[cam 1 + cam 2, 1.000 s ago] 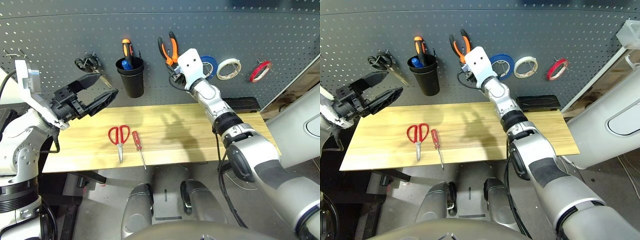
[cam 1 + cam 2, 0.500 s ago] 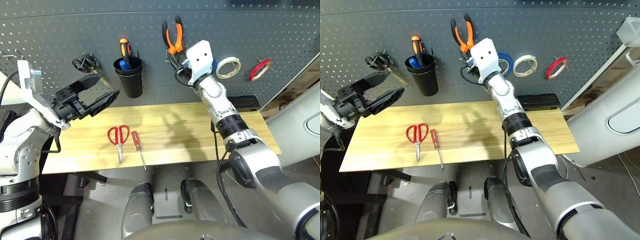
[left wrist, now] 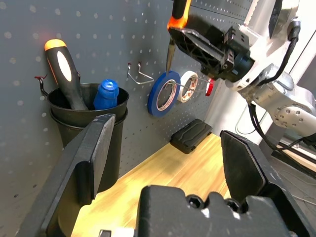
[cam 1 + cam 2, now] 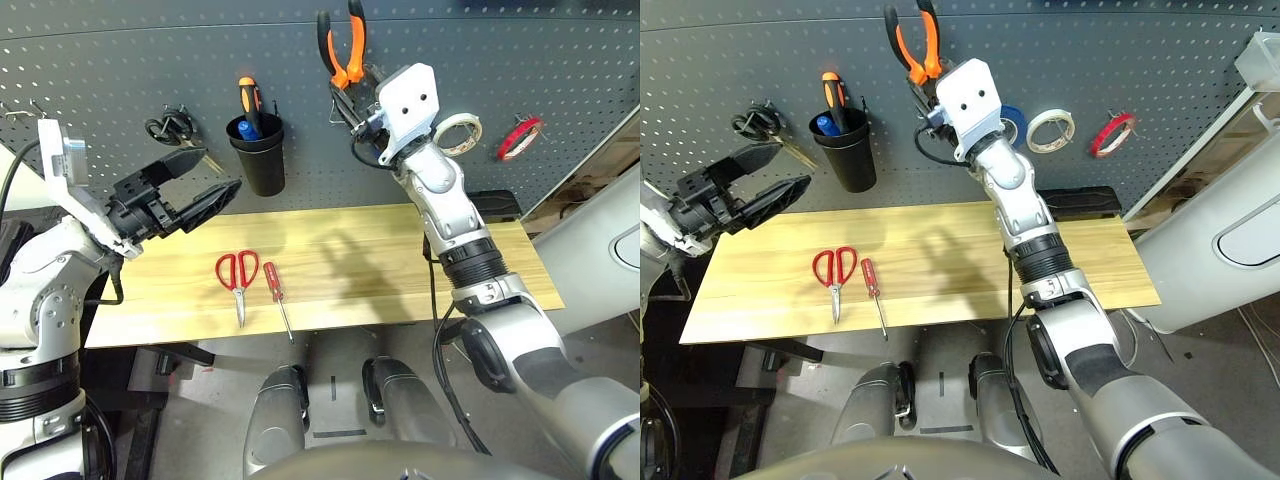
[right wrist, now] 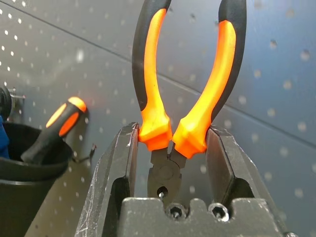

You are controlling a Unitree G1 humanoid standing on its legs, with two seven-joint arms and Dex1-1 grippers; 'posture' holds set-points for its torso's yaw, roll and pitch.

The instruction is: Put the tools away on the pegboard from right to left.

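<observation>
right gripper (image 5: pixel 170 148) is clamping the pliers (image 4: pixel 344 50) near the pivot, handles up against the pegboard (image 4: pixel 120 60) to reach a hook, while left gripper (image 4: pixel 185 195) is waiting spread wide, holding nothing.

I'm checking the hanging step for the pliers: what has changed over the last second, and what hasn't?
The right gripper, shut on the orange-handled pliers, has carried them higher up the pegboard, handles pointing up. No grasp or release happened. The left gripper stayed open and in place. The red-handled scissors and red-handled screwdriver stayed on the table, and the red tape ring stayed on its hook.
</observation>
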